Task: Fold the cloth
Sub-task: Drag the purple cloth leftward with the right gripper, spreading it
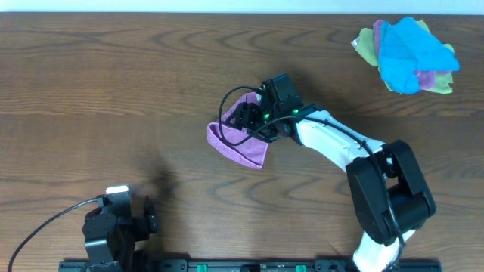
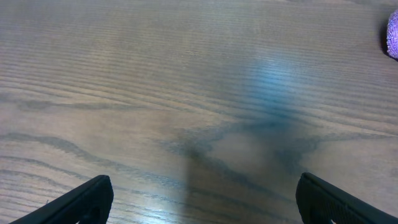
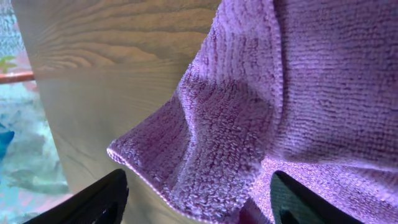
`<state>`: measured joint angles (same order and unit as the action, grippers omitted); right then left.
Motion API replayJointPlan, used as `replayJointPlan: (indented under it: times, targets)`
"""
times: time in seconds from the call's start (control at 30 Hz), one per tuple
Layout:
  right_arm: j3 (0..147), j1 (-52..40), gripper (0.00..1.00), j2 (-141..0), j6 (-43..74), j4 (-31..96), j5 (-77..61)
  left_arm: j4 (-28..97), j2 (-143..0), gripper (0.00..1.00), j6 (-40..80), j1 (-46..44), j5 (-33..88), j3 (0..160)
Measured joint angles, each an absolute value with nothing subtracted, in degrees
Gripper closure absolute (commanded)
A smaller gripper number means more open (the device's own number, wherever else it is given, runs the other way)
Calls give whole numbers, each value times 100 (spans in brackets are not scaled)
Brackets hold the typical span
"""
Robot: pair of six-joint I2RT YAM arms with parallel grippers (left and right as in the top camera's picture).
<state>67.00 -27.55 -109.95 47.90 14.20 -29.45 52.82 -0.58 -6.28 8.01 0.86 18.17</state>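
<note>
Table (image 1: 91, 91): it is carrying the cloth near its middle.
Cloth (image 1: 243, 149): it is lying rumpled directly under my right gripper, its long edge slanting across the overhead view.
Right gripper (image 1: 246, 119): I am holding it spread wide around a raised fold, clamping nothing, as far as I can judge.
Left gripper (image 2: 204, 186): it is sitting open and empty, well apart from the cloth, so my right arm is nearer.

L arm folded back low by its base, L gripper (image 2: 205, 202) w/ jaws wide apart. R arm stretched fwd-left, elbow bent, R gripper (image 1: 243, 121) held low, jaws also spread apart.
</note>
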Motion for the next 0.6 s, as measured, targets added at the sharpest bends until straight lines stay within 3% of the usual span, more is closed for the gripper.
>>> replayJointPlan:
  times: [0.27,0.33,0.43,0.5,0.6]
  targets:
    - [6698,-2762,45,-11255,4884,1063,-2884,5282,-58,5,-628,801,84,1817]
    - [6698,-2770,55,-11424,4910,974,-2882,5282,-58,5,-628,801,84,1817]
    - [6681,-2792,85,-11544,4943,775,-2856,5282,-58,5,-628,801,84,1817]
    - [6678,-2799,99,-11544,4987,543,-2851,5282,-58,5,-628,803,84,1817]
    - [6678,-2803,99,-11544,4967,368,-2853,5282,-58,5,-628,801,84,1817]
